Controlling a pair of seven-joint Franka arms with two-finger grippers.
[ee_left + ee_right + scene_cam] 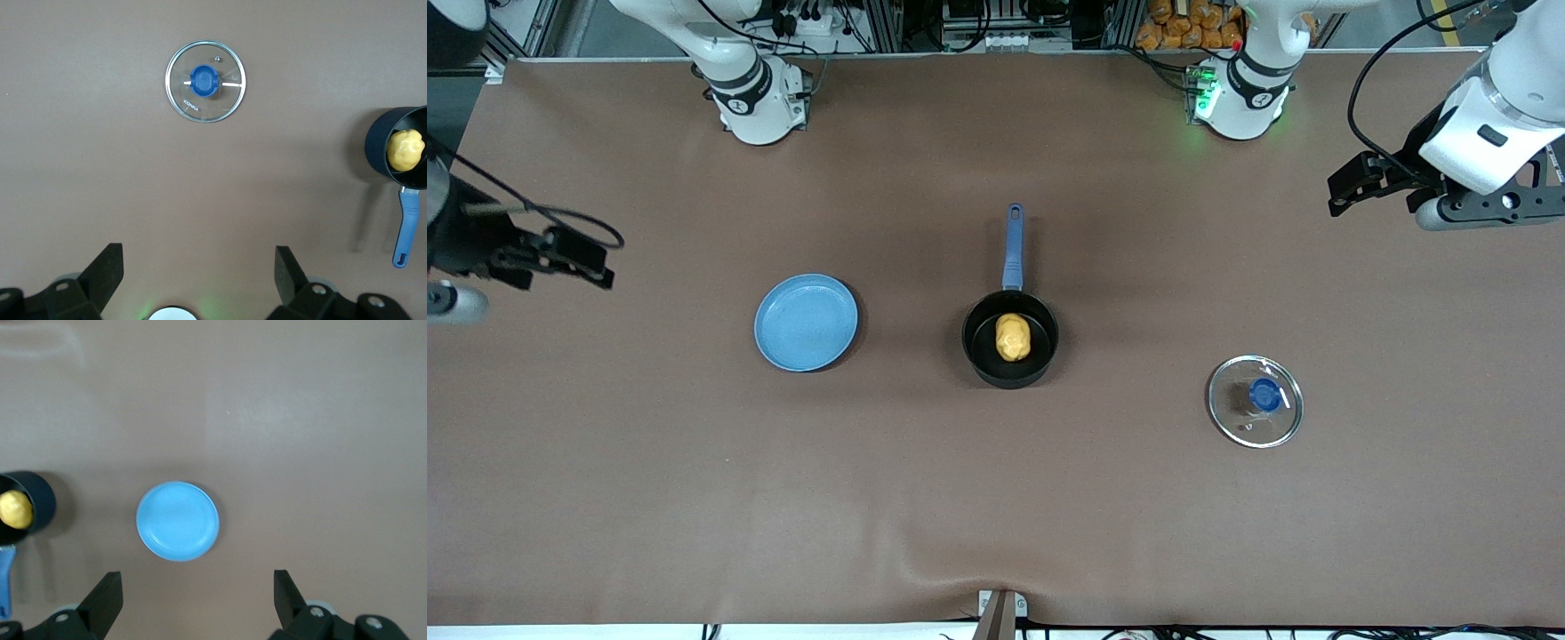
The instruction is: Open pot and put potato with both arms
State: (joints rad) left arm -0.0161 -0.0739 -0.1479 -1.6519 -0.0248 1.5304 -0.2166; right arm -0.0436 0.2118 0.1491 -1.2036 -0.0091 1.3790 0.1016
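- Overall, front view: the pot (1010, 340) stands mid-table with its lid off, and the potato (1012, 337) lies inside it. The glass lid (1255, 401) lies flat on the table toward the left arm's end, nearer the front camera than the pot; the blue plate (806, 322) sits bare toward the right arm's end. Judged from this, the task looks complete. The remaining risk is a low sweep by either arm knocking the pot's handle or sliding the lid.
- Front view, pose: the left gripper (1347, 187) hangs raised over the table at the left arm's end, and the right gripper (587, 262) over the right arm's end. Both are well apart from every object; the left one is still, the right one is moving.
- Left wrist view: the left gripper's (199, 275) jaws stand wide apart and hold nothing. It looks down on the lid, with the pot and potato at the picture's edge.
- Right wrist view: the right gripper's (198, 595) jaws are likewise spread and empty, above the plate.
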